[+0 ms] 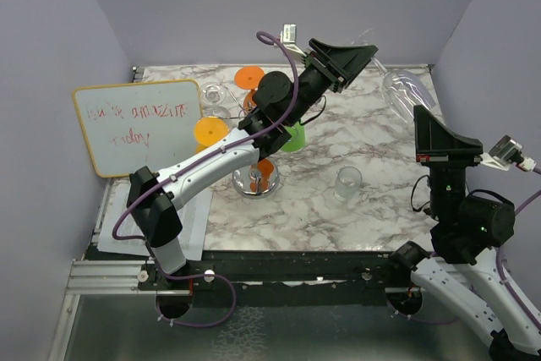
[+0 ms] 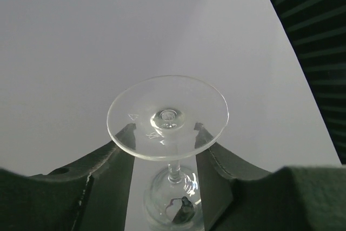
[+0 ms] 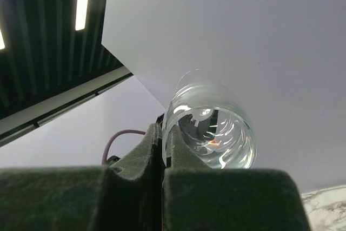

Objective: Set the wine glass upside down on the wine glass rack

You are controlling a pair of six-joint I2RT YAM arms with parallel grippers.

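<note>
Wine glass is up in the air on its side over the far right corner of the marble table. Its bowl is near the right wall and its stem runs left toward the back wall, so there's little room on either side.

The widest stretch of marble is right of centre, where only a small clear tumbler stands. The left side is crowded. The whiteboard leans at the left edge. The wine glass rack stands left of centre, its mirrored base partly under the left forearm. There are orange and green discs and some clear glassware around it. The top view doesn't resolve the rack's arms.

Left gripper is at the foot end of the glass. Only the left wrist view shows how it sits there. The stem runs between the spread fingers with a gap on each side, and the round foot lies on the camera side of the tips. There's no visible contact.

Right gripper comes up from below at the bowl end. The right wrist view looks into the bowl's open mouth. The fingers are pressed together and pinch the rim's left edge in the slit between them. The overhead view doesn't show that pinch.

The rack is well apart from the glass, down-left across the table.
</note>
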